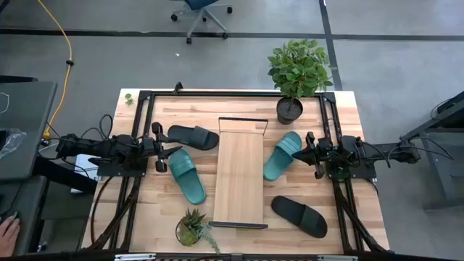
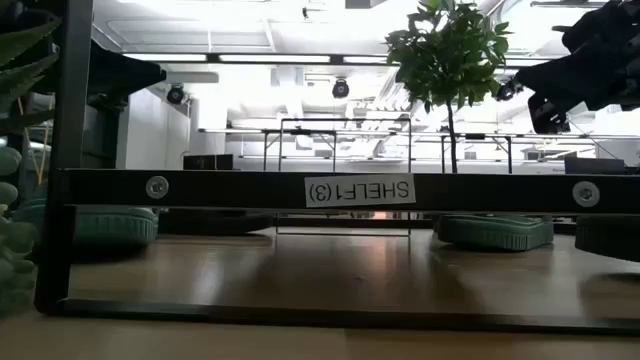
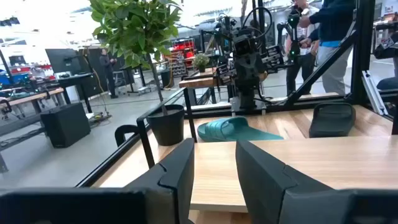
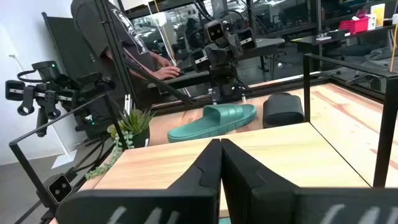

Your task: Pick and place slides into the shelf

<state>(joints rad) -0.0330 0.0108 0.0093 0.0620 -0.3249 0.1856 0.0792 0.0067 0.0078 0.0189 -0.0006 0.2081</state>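
Shelf (image 1: 239, 174) sits mid-table: long narrow light-wood board, smooth grain, thin black metal rails at both short ends. Low view shows the near rail with a white label, text upside down. Nothing lies on the board.

Slides, all foam with a wide strap, all on the tabletop, none on the shelf:
- black slide (image 1: 299, 215) near the front, right of the shelf
- teal slide (image 1: 186, 175) left of the shelf, angled
- second teal slide (image 1: 282, 155) right of the shelf, angled, toe toward the pot
- second black slide (image 1: 193, 136) farther back on the left

Small spiky succulent (image 1: 191, 228) at the front left of the shelf; leafy potted plant (image 1: 297, 72) in a black pot at the back right.

Surface: butcher-block wooden table (image 1: 348, 116) inside a black metal frame, on grey floor. Room behind is an open lab: benches, ceiling strip lights, an office chair (image 1: 201, 9), a yellow cable (image 1: 59, 36). A person (image 3: 326, 37) stands beyond the table in the left wrist view.

Left gripper (image 1: 161, 149) hovers between the left black and teal slides, fingers (image 3: 177, 180) slightly apart, holding nothing. Right gripper (image 1: 307, 149) hovers just beside the right teal slide, fingers (image 4: 202, 168) pressed together, empty.
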